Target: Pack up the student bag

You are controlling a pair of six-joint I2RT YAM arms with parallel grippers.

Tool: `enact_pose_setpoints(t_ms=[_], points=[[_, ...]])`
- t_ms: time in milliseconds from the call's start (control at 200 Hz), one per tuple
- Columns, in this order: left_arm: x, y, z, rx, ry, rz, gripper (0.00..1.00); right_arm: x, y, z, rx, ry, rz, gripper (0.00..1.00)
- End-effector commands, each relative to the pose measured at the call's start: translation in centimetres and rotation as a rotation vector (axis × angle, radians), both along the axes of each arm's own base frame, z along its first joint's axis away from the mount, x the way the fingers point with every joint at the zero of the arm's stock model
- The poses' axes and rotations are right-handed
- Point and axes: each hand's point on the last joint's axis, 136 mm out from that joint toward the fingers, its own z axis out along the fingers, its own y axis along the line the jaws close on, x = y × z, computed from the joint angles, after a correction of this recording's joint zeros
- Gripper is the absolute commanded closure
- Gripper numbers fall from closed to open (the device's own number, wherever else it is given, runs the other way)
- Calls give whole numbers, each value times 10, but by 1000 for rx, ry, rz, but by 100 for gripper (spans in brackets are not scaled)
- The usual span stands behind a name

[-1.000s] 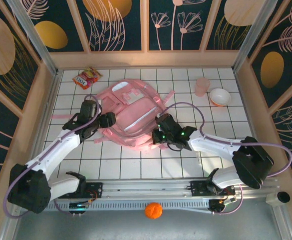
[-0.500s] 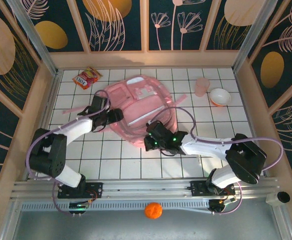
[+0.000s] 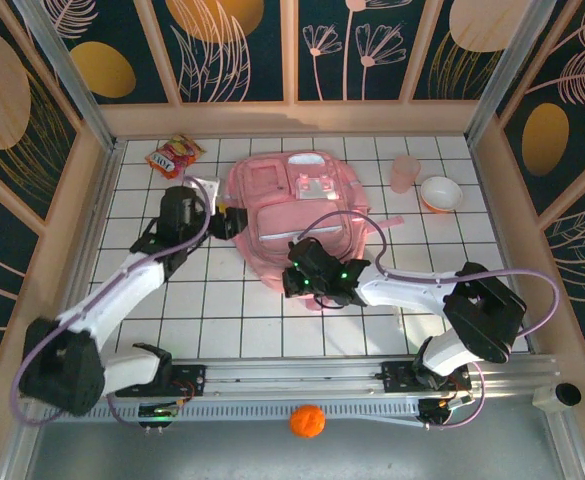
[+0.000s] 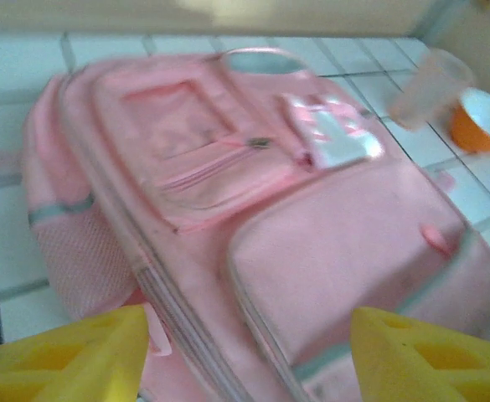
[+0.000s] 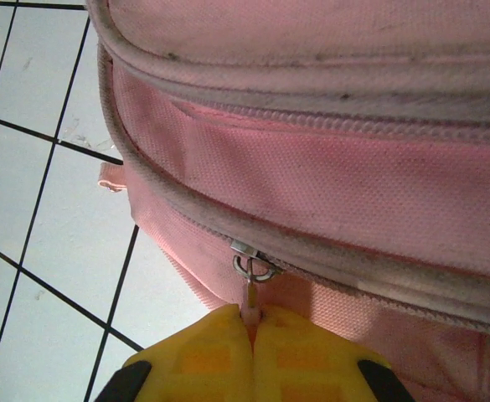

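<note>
- Student bag (image 3: 302,205) has swung squarer, rightward.
- My right gripper (image 5: 251,322) pinches its near-edge zip pull (image 5: 251,293), fully closed.
- My left gripper (image 4: 249,352) stands wide apart, empty, at its left.

The backpack (image 5: 353,184) is matt pink woven cloth with a coarse, visible weave, and its side pocket (image 4: 77,260) is open mesh. Its zip pull (image 5: 253,268) is dull grey metal. The table (image 5: 43,209) under it is smooth white tile with a slight sheen.
</note>
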Motion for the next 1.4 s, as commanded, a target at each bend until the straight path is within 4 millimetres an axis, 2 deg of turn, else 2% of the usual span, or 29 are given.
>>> enact_pose_setpoints(t_ms=[0,115,170,250,385,596,771,796,861,916,1066,1266,1396], points=[[-38,-18,-3,266,-255,-368,36,4,4,15,43,-23,23,100],[-72,-36,-17,415,-424,-619,38,5,1,17,49,-28,31,100],[-81,-46,-26,484,-505,-705,37,5,-1,17,52,-28,35,100],[-79,-55,-37,541,-552,-773,36,6,-4,16,54,-27,35,100],[-79,-63,-67,641,-515,-912,38,5,-5,15,67,-24,34,100],[-85,-93,-79,638,-575,-966,33,6,-1,16,86,-21,51,100],[-70,-105,-89,672,-552,-899,37,6,-1,16,84,-18,54,100],[-67,-104,-90,681,-540,-890,40,7,-2,16,85,-17,51,100],[-58,-98,-96,735,-503,-858,56,8,-7,15,80,-11,37,100],[-54,-90,-103,798,-478,-848,64,10,-13,14,73,-7,18,100],[-52,-69,-110,907,-405,-821,100,14,-43,10,31,10,-45,100],[-54,-44,-102,958,-360,-751,100,15,-88,9,-19,27,-117,100],[-48,-25,-97,996,-322,-678,100,11,-89,16,0,12,-82,100]])
